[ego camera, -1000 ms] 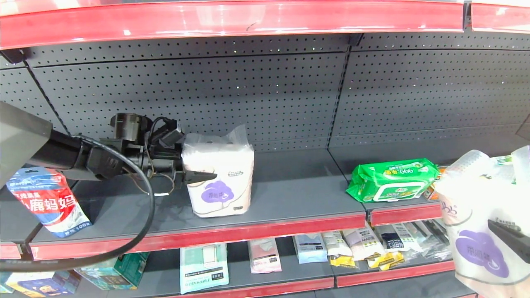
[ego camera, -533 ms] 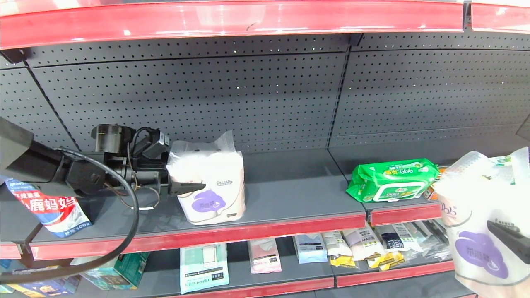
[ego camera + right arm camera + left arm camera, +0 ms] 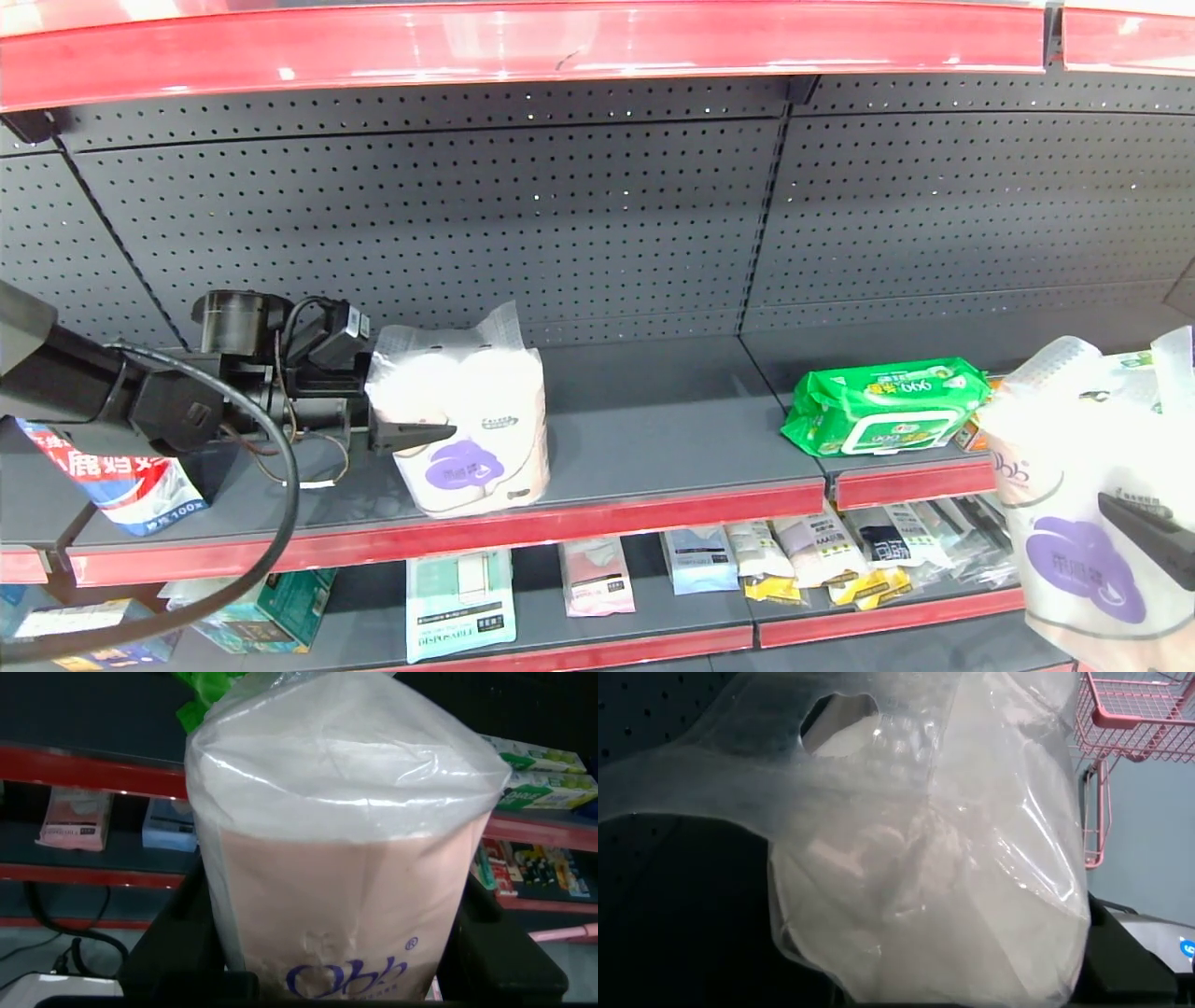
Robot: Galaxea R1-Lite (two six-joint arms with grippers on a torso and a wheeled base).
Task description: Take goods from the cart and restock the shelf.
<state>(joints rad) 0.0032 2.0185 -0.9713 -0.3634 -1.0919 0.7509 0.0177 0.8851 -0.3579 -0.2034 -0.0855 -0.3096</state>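
Observation:
A white toilet paper pack (image 3: pixel 467 411) with a purple logo stands upright near the front edge of the grey middle shelf (image 3: pixel 653 439). My left gripper (image 3: pixel 406 411) is shut on its left side, one dark finger (image 3: pixel 415 435) lying across its front. The same pack's plastic wrap (image 3: pixel 952 859) is close up in the left wrist view. A second toilet paper pack (image 3: pixel 1083 495) hangs at the lower right, off the shelf, with my right gripper (image 3: pixel 1134 532) shut on it. The right wrist view has this pack (image 3: pixel 346 840) between both fingers (image 3: pixel 173 943).
A green wet-wipes pack (image 3: pixel 882 403) lies on the middle shelf to the right. A blue and red bag (image 3: pixel 140 485) stands at the left. Small packets (image 3: pixel 597 574) fill the lower shelf. A red-edged shelf (image 3: pixel 523 42) runs overhead. The pink cart (image 3: pixel 1139 719) stands behind.
My left arm has drawn the toilet paper pack leftward and slightly down toward the shelf's front edge. The right arm and its pack have stayed put.

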